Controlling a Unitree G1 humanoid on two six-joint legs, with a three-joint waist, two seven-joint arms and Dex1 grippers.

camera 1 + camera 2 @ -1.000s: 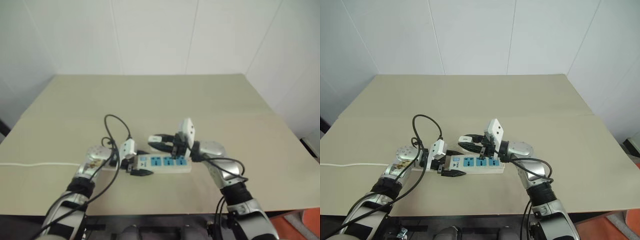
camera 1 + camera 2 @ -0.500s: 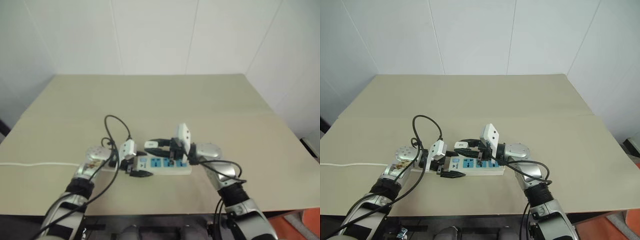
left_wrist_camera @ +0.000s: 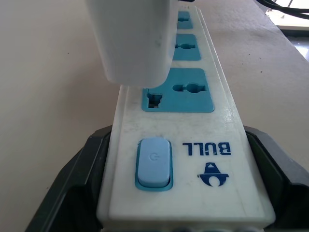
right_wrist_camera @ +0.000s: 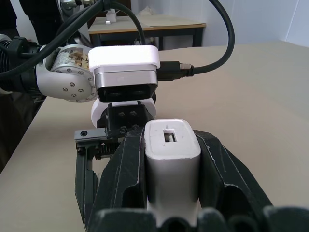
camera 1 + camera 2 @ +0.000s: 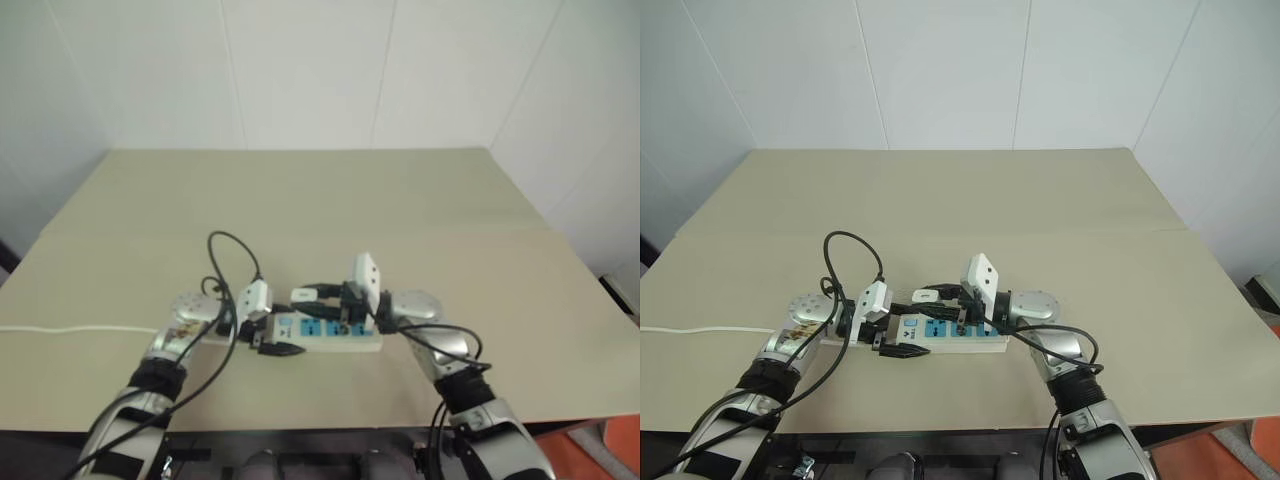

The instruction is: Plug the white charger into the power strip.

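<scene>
A plain beige tabletop set against white wall panels carries the work. The small white cube-like plastic charger is pinched on two opposite sides between the black fingers of the right gripper, its body hanging just above the first blue socket beside the power strip's blue rocker switch. It looks light and rigid with smooth faces, so it could slip in the grip; a flat-sided hold high on the body, like the present one, suits pushing it straight down. The long narrow white plastic power strip lies flat, and the left gripper is clamped across its switch end, bracing it. A thin white cord trails away from the strip past the left arm.
</scene>
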